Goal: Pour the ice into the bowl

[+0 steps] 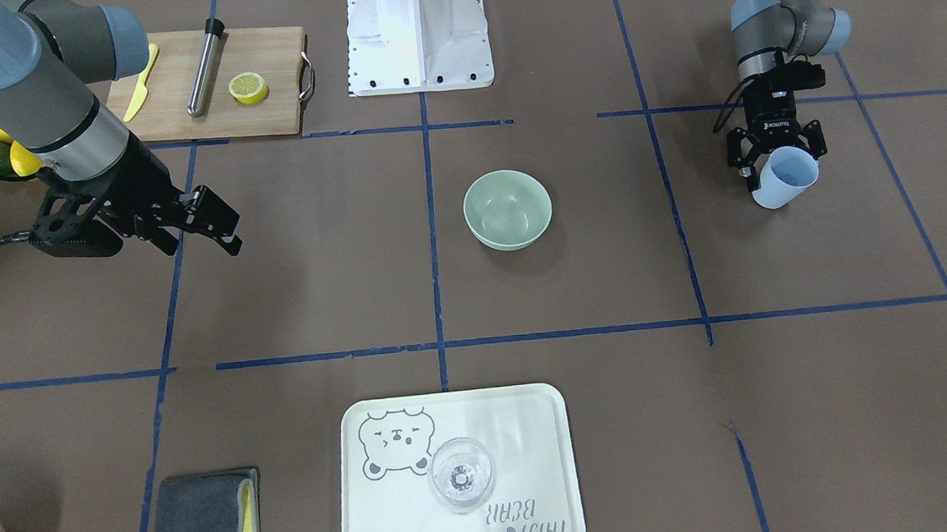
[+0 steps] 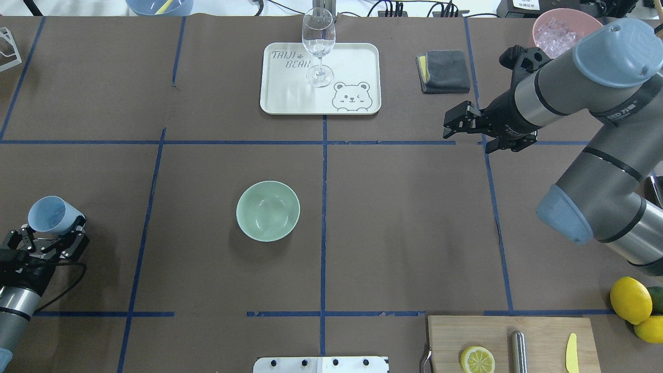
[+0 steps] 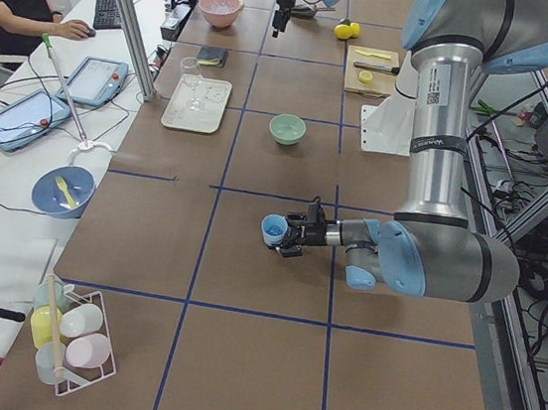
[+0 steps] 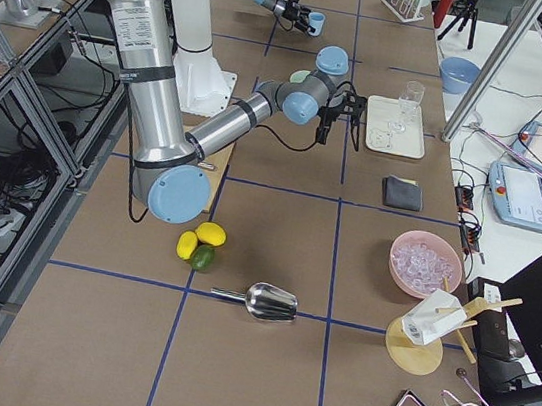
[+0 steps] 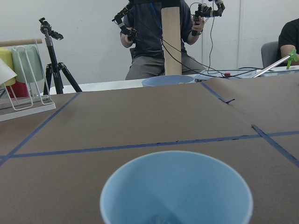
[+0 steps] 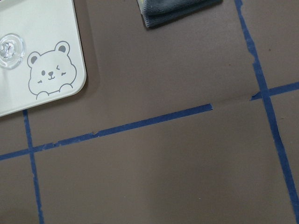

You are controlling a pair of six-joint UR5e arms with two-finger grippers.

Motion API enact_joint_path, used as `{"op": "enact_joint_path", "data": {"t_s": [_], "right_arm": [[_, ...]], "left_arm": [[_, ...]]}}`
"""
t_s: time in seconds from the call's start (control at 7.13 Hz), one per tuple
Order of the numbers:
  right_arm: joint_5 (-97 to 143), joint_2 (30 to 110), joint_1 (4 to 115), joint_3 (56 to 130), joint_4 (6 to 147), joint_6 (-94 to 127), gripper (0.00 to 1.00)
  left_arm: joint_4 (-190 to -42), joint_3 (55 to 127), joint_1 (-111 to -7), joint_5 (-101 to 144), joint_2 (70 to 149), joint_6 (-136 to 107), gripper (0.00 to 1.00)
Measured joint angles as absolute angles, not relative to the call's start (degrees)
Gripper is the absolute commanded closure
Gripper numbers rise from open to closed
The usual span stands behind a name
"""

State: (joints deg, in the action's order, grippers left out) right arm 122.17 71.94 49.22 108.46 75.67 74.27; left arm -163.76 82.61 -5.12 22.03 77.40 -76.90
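The pale mint-green bowl (image 2: 268, 211) stands empty near the table's middle; it also shows in the front view (image 1: 508, 210). My left gripper (image 2: 52, 231) is open around a blue cup (image 2: 50, 215) at the table's left edge, far from the bowl, with the cup tilted a little (image 1: 785, 179). In the left wrist view the cup (image 5: 177, 186) fills the lower frame, and a faint glassy bit at its bottom may be ice. My right gripper (image 2: 448, 126) is open and empty above the table at the far right (image 1: 229, 229).
A pink container (image 2: 557, 31) holds ice cubes at the far right corner. A wine glass (image 2: 318, 41) stands on a bear tray (image 2: 272, 103). A grey cloth (image 2: 444, 71), a cutting board (image 2: 538, 331) with a lemon half, loose lemons (image 2: 630, 299) and a metal scoop (image 4: 265, 303) are also there.
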Motion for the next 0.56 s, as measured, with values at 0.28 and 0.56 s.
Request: {"op": "enact_joint_path", "data": {"t_s": [0.28,0.56], "right_arm": [[122.17,71.96,49.28,108.47,75.67,74.27,0.00],[122.17,71.91,49.30,108.51,75.67,74.27,0.00]], "left_arm": [[-163.82,81.75,-5.55,22.52,78.65,-77.00,0.01],[-163.83,81.60,-6.34,22.74,79.05,-77.00,0.31]]}}
